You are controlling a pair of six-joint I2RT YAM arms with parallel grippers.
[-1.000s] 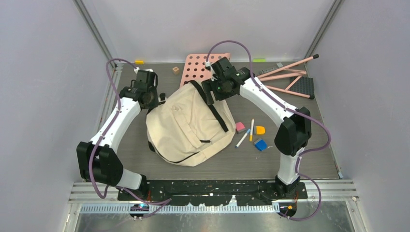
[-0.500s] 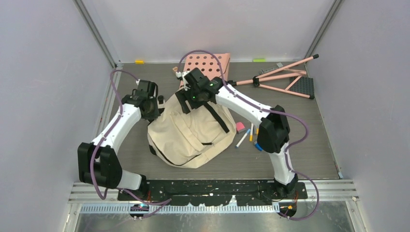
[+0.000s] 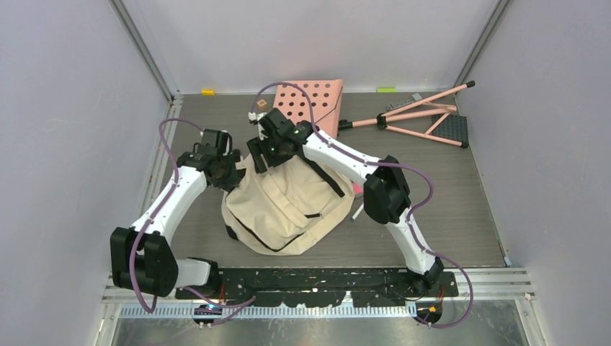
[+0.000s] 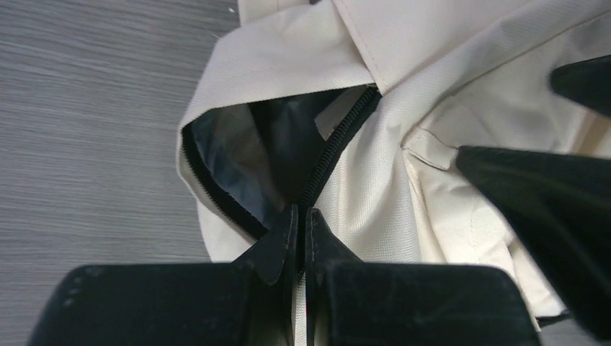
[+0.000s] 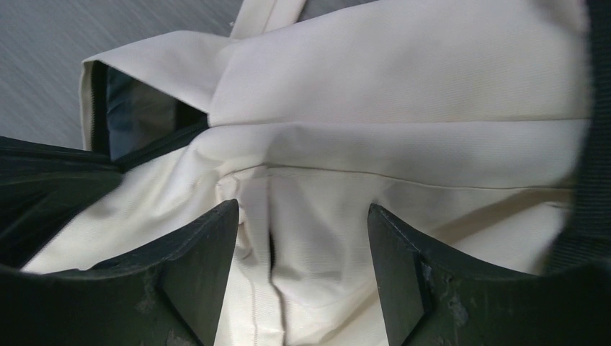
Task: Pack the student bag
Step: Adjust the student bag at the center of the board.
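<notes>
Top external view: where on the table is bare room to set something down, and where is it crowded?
Free: the table right of the right arm, nearer than the pink tripod; also the strip between left arm and left wall. Crowded: the far middle, where left gripper and right gripper meet at the student bag, by the pink board.

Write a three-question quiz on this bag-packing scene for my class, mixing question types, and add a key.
1. True or false: the left gripper is shut on the bag.
2. The right gripper is: A) open over the bag; B) shut on a pen; C) shut on a cube.
3. What colour is the board behind the bag?

Key: 1 true; 2 A; 3 pink.
</notes>
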